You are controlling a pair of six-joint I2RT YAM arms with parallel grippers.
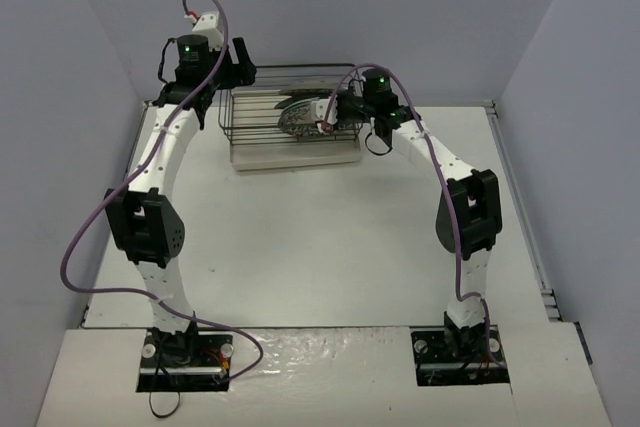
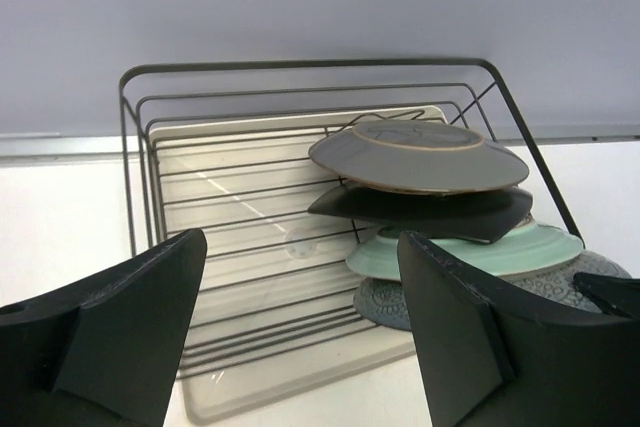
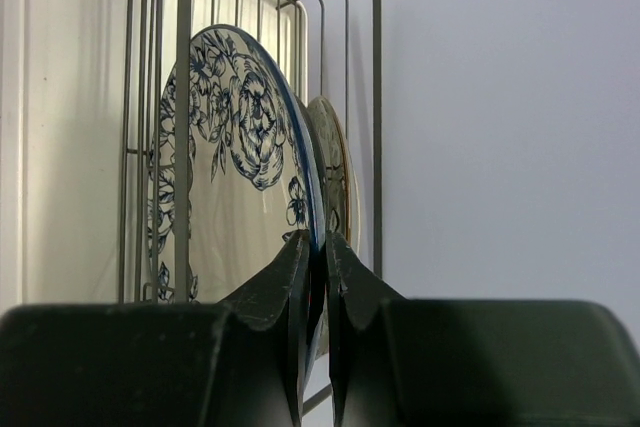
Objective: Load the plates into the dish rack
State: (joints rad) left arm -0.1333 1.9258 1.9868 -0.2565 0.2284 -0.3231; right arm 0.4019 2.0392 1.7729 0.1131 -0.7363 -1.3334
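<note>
While the white plate with the blue floral rim [image 3: 230, 177] stands on edge inside the dish rack [image 3: 376, 97], the right gripper [image 3: 313, 277] is clamped on its rim. Its two fingers are pinched together with only the plate's edge between them.

Just beside that plate stands the mint-green plate [image 2: 480, 247], then the dark teal plate [image 2: 430, 212] and the grey plate [image 2: 420, 152]. All four are lined up close together at the right end of the rack; whether they touch one another I cannot tell.

By my reading this is the last step, seating the fourth plate. Whether its lower edge already rests on the bottom of the rack is hidden, so the next move calls for settling it there. The fingers should then part gently and draw straight back along the plate's plane, so that it does not tip onto its neighbour.

Further out, the left gripper [image 2: 300, 257] hovers beside the rack's other end, its jaws wide apart and holding nothing. The rack itself sits at the far side of the white table [image 1: 320, 237].
</note>
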